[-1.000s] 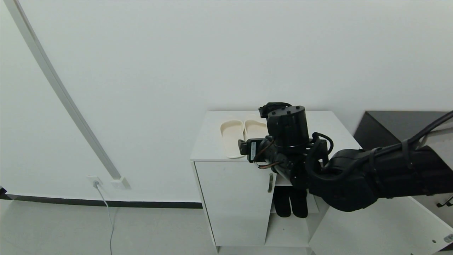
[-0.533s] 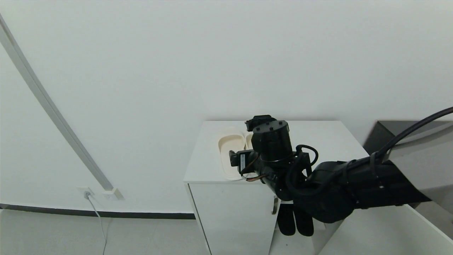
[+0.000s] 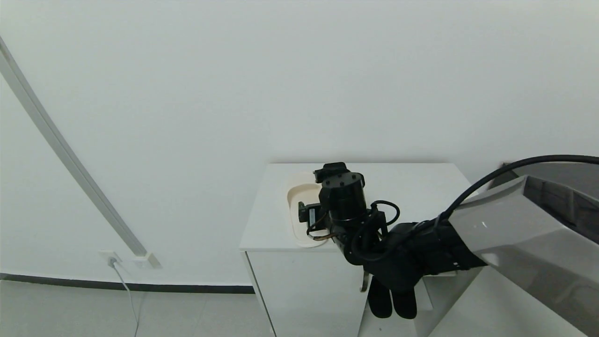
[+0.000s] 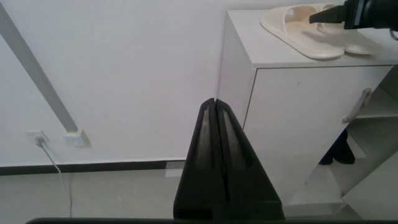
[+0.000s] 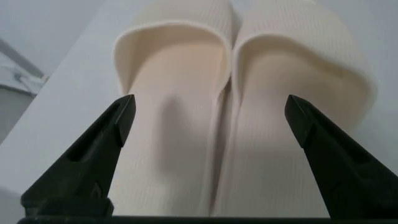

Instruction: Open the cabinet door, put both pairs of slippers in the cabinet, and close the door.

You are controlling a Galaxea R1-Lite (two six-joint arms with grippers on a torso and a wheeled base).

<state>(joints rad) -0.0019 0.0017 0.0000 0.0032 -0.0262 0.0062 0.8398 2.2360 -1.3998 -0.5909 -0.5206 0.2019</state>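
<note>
- White wall stands behind the cabinet (image 3: 304,290); black slippers (image 3: 392,302) already lie on a shelf in its open right half.
- Cream slippers (image 5: 239,124) lie side by side on the cabinet top (image 3: 262,229), long axis from front edge to wall, toes seemingly toward the wall.
- Right pincer (image 5: 209,102), the nearer one, is wide and empty, framing the pair across its width.
- Left pincer (image 4: 216,102) is closed and empty, left of the cabinet.

cream slippers (image 3: 298,202): mostly hidden behind right arm (image 3: 407,267) | black slippers (image 3: 392,304): upper ends hidden by that arm | cabinet (image 3: 304,290): lower part cut off at head view's bottom edge | right wrist view: cream slippers' near ends cut off
</note>
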